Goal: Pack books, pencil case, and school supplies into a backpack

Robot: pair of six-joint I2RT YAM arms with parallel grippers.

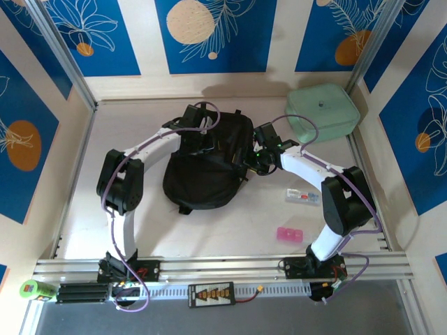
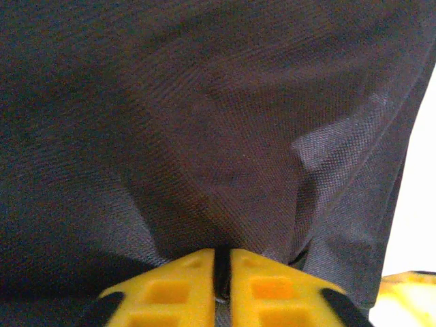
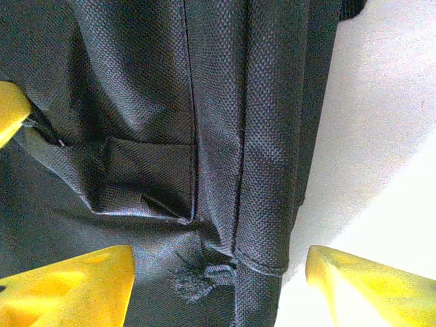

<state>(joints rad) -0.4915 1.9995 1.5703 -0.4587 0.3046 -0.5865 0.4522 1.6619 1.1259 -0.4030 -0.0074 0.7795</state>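
The black backpack (image 1: 206, 171) lies in the middle of the table. My left gripper (image 1: 200, 139) is over its upper middle part, yellow fingers (image 2: 177, 283) shut on a pinch of the backpack's fabric (image 2: 218, 136). My right gripper (image 1: 253, 162) is at the bag's right side and stands open (image 3: 219, 259), one finger over the fabric (image 3: 204, 136) and the other over the bare table. A clear flat packet (image 1: 302, 196) and a pink block (image 1: 289, 234) lie on the table to the right. The mint green pencil case (image 1: 323, 112) sits at the back right. The books are out of view.
Low walls with blue panels (image 1: 209, 35) enclose the table on three sides. A metal rail (image 1: 223, 267) runs along the near edge with both arm bases on it. A green object (image 1: 35, 288) sits at the near left corner.
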